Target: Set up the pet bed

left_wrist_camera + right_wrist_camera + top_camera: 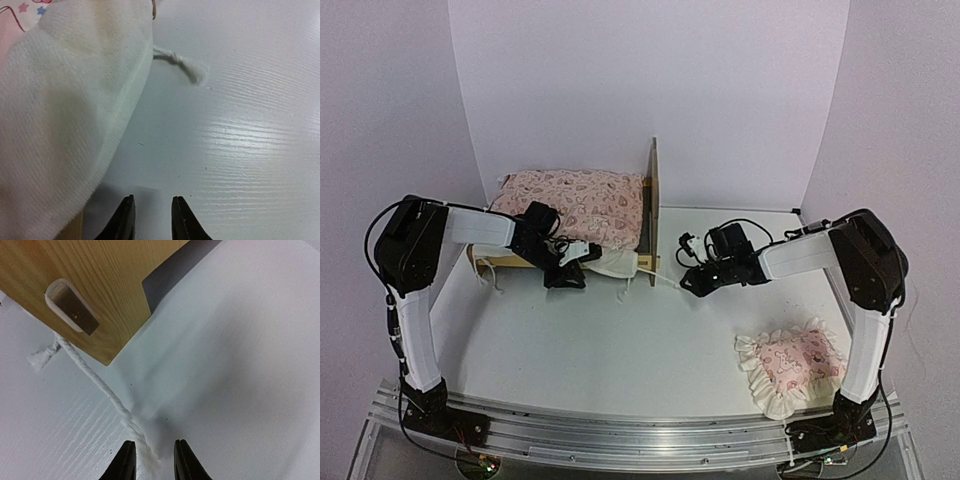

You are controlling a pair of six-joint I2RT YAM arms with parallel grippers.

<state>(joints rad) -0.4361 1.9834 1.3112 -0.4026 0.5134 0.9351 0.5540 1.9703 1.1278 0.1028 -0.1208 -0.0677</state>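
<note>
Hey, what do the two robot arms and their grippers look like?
Both the left arm and right arm have white boxy links joined by rounded black joints, with thin black cables running alongside. The left gripper and right gripper each end in two black, tapering fingers.

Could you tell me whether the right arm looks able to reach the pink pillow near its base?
Probably yes. The pillow lies on bare table, nearer the base than the right claw, which is open with only a cord between its tips. Nothing stands between; the arm would need to fold back.
</note>
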